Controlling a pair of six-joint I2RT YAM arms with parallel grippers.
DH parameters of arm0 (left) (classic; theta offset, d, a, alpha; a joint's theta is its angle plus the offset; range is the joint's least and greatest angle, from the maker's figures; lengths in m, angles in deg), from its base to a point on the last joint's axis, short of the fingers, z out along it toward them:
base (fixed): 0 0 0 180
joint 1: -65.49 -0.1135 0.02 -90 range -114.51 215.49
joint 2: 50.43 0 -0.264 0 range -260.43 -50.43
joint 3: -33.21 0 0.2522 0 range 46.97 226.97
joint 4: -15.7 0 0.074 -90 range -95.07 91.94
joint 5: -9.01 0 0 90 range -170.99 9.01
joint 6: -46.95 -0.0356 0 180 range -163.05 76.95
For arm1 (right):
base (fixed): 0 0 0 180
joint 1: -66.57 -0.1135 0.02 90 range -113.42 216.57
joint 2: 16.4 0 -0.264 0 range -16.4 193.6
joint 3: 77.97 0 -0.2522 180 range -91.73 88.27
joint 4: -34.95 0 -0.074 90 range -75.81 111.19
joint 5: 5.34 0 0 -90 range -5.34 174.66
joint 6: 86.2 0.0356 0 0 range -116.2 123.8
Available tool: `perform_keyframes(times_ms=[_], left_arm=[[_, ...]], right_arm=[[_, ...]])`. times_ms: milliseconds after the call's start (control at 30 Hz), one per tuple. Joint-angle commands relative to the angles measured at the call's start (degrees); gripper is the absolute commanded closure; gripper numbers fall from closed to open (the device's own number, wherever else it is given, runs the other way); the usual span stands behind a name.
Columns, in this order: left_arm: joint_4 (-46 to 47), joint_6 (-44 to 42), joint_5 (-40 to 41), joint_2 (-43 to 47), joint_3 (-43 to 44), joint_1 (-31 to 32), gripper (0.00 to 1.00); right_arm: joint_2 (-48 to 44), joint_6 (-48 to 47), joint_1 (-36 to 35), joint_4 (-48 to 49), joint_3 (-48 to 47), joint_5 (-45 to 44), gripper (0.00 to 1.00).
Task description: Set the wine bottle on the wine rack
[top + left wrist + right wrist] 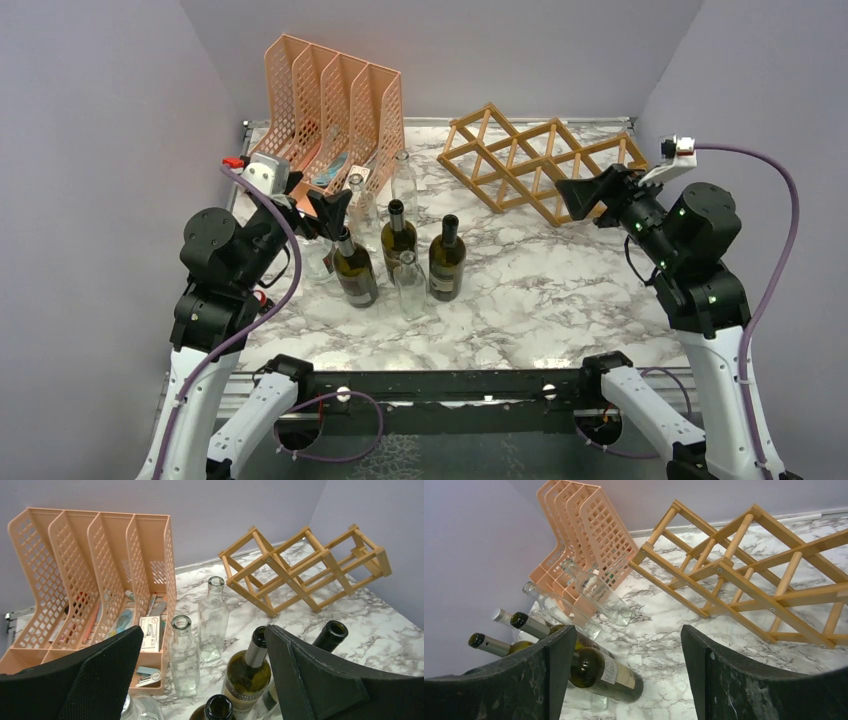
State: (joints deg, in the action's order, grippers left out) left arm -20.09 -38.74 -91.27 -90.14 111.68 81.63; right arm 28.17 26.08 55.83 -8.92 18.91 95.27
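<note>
The wine rack [723, 571] is bare matt wood, the organizer [150, 545] plastic mesh, the bottles [447, 265] glossy glass.

Lab test cell: plain lavender walls [100, 120] box in a marble-print tabletop [560, 290] ahead of the jaws; purple cables [735, 149] exposed.

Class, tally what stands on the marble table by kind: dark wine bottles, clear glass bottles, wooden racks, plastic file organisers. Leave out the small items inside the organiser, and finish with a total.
Dark wine bottles: 3
Clear glass bottles: 4, one only partly in view
Wooden wine rack: 1
Peach plastic file organiser: 1
Total: 9
</note>
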Motion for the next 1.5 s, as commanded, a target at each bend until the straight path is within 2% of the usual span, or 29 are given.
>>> perform_keyframes(times_ms=[0,133,267,467,567,667,900,1167,1467], left_arm=[[2.21,2.17,-4.61,1.01,-0.46,-0.45,0.01],[2.37,3.72,-5.72,1.2,0.46,-0.5,0.01],[2.6,4.02,-8.33,1.15,1.42,-0.54,0.01],[5.49,4.68,-16.68,0.42,1.07,-0.64,0.01],[7.97,6.14,-18.68,-0.36,0.68,-0.6,0.01],[10.22,7.72,-19.54,-1.6,0.49,-0.64,0.01],[14.77,10.44,-21.91,-4.25,-0.46,-0.64,0.01],[15.34,11.41,-21.53,-5.48,-0.68,-0.64,0.01],[14.58,10.63,-20.93,-3.41,-2.18,-0.61,0.01]], right_arm=[[0.34,0.3,0.45,-1.04,-0.07,4.63,0.19],[0.9,0.24,0.56,-1.31,1.09,6.03,0.16],[1.57,-1.19,0.55,0.62,3.74,13.37,0.17],[4.8,-1.84,0.65,2.59,5.49,25.1,0.24],[6.04,-4.62,0.63,5.24,5.89,33.3,0.29],[5.75,-5.43,0.53,10.57,7.91,38.09,0.3],[8.09,-7.83,-2.78,17.7,9.77,34.9,0.24],[17.58,-13.51,-19.32,23.7,6.56,24.52,0.19],[22.48,-15.93,-23.54,29.74,8.93,21.21,0.18]])
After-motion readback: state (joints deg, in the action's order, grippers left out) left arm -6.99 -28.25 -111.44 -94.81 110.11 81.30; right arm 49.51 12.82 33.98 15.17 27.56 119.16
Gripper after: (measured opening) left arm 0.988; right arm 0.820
